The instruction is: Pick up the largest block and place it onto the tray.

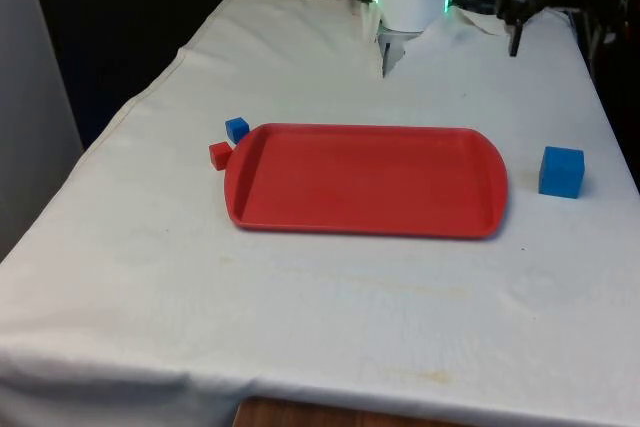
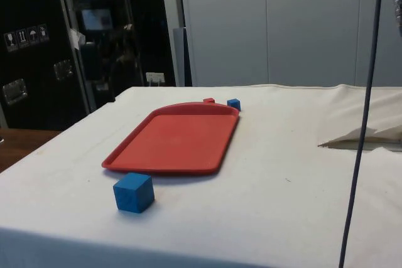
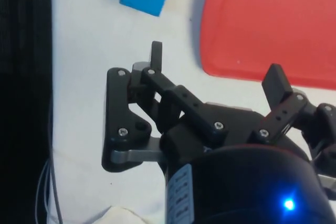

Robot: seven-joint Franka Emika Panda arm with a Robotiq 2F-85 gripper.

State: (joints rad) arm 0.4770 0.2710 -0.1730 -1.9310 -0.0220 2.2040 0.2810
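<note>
Sitting square beside red tray (image 1: 365,182): large blue block (image 1: 561,171), upright.

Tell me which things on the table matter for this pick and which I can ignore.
Belong to the job:
large blue block, sitting on the cloth off the tray's end
red tray, nothing on it
gripper, open, holding nothing

Just lying about:
small blue block
small red block, both by the tray's other end

White-clothed table (image 1: 300,327) w/ wood edge (image 1: 330,415) in front; dark cabinets (image 2: 69,36) & grey wall panels (image 2: 282,23) behind.
</note>
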